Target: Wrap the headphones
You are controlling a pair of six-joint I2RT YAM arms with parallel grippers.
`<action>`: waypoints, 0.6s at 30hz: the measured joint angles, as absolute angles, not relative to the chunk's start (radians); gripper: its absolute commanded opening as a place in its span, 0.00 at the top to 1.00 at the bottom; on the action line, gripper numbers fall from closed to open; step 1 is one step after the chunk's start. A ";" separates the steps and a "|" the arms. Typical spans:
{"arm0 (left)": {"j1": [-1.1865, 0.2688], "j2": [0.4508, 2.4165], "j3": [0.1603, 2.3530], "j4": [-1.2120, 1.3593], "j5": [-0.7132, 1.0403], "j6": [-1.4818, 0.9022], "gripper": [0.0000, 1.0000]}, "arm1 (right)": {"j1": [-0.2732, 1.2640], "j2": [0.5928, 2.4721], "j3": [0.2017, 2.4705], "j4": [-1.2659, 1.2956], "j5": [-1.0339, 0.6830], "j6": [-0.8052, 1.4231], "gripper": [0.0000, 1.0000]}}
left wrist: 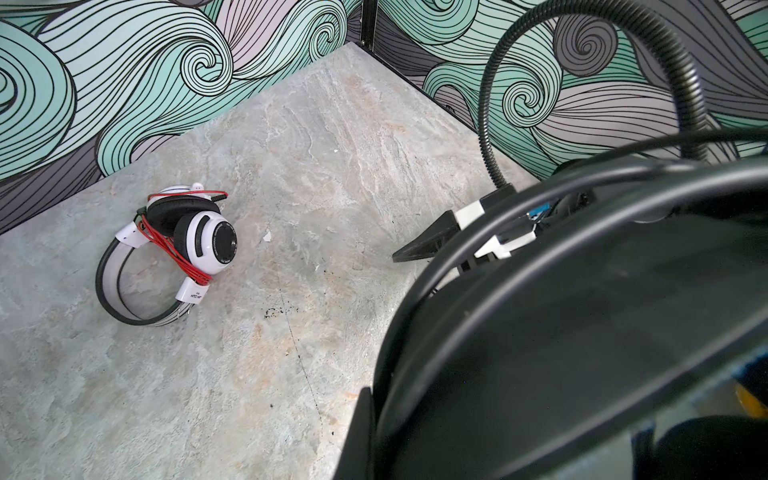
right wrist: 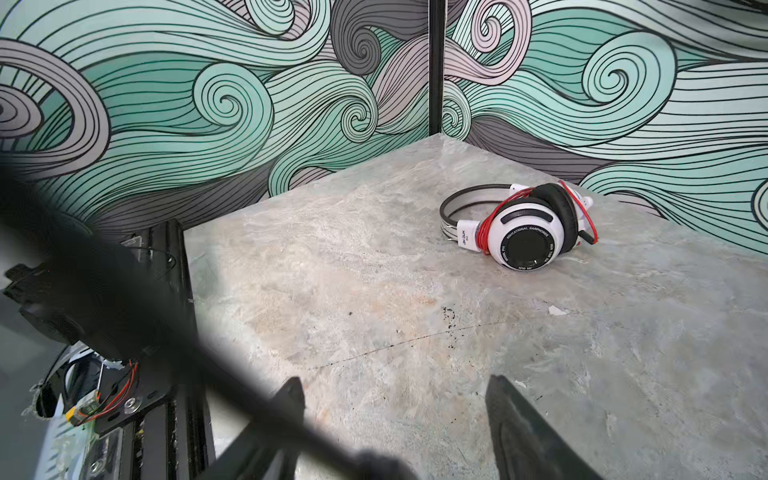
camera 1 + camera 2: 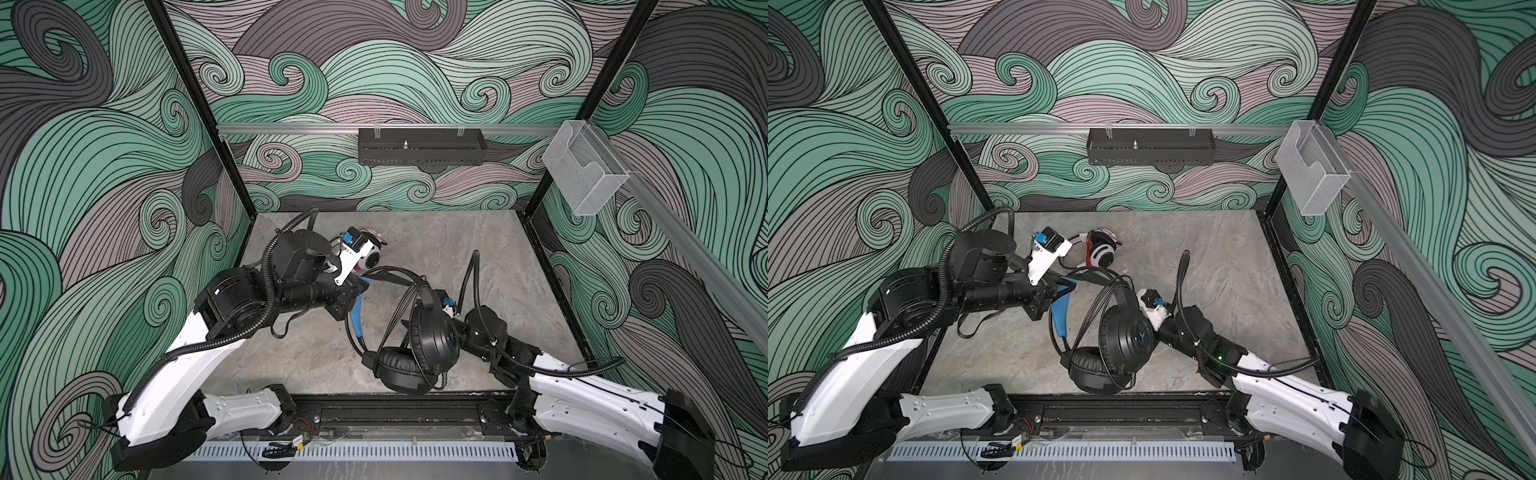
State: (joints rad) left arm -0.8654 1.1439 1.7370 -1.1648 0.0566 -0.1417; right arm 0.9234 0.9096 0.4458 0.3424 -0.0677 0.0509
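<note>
The white headset [image 2: 528, 232], its red cord [image 1: 166, 247] wound round it, lay on the table [image 1: 332, 166]. Near it, the left gripper [image 3: 1064, 286] was pinched tight on the black headset [image 3: 432, 336]. Farther from it, the right gripper [image 2: 395, 386] stood with its 2 jaws wide, holding nothing.

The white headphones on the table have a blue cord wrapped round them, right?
No. The cord wrapped round the white headphones on the table is red, not blue; the left wrist view shows it clearly.
</note>
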 measured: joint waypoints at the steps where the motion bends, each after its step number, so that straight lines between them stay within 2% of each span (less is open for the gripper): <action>1: -0.865 1.144 1.737 -1.161 0.060 -0.147 1.00 | 0.918 0.914 0.437 0.355 -0.068 0.060 0.35; 10: -0.865 1.161 1.766 -1.138 0.078 -0.173 1.00 | 0.909 0.952 0.374 0.415 -0.078 0.110 0.43; 18: -0.865 1.164 1.773 -1.125 0.086 -0.194 1.00 | 0.899 1.074 0.364 0.503 -0.110 0.141 0.52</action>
State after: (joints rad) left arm -0.8646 1.1641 1.7725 -1.1252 0.0864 -0.1936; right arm 0.8989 1.0744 0.3641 0.5034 -0.1101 0.1413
